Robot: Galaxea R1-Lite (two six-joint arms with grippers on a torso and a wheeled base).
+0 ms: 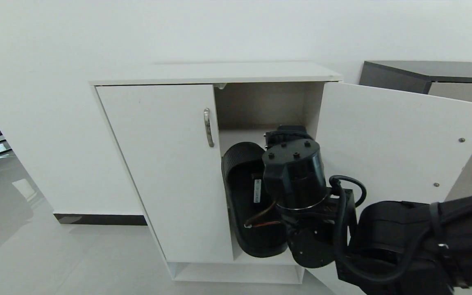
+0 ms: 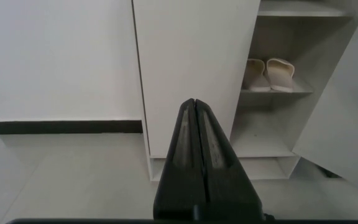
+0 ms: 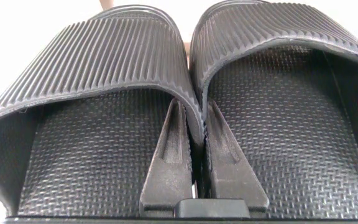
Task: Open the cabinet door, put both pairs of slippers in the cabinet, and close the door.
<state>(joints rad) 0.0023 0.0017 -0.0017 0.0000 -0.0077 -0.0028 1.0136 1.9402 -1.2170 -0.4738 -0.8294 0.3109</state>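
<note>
The white cabinet [image 1: 158,164] has its left door shut and its right door [image 1: 391,143] swung open. A pair of black ribbed slippers [image 1: 242,196] hangs toes-up in the opening, and my right arm's wrist [image 1: 293,172] covers part of it. My right gripper [image 3: 192,118] is shut on the two touching inner walls of the black slippers [image 3: 104,124]. A beige pair of slippers [image 2: 269,74] lies on a middle shelf inside the cabinet. My left gripper [image 2: 194,124] is shut on nothing, well above the floor in front of the shut left door [image 2: 191,56].
A metal handle [image 1: 208,128] is on the shut left door. A dark-topped cabinet [image 1: 424,73] stands to the right, behind the open door. The lower shelf [image 2: 260,140] is bare. Grey floor [image 1: 35,254] spreads to the left.
</note>
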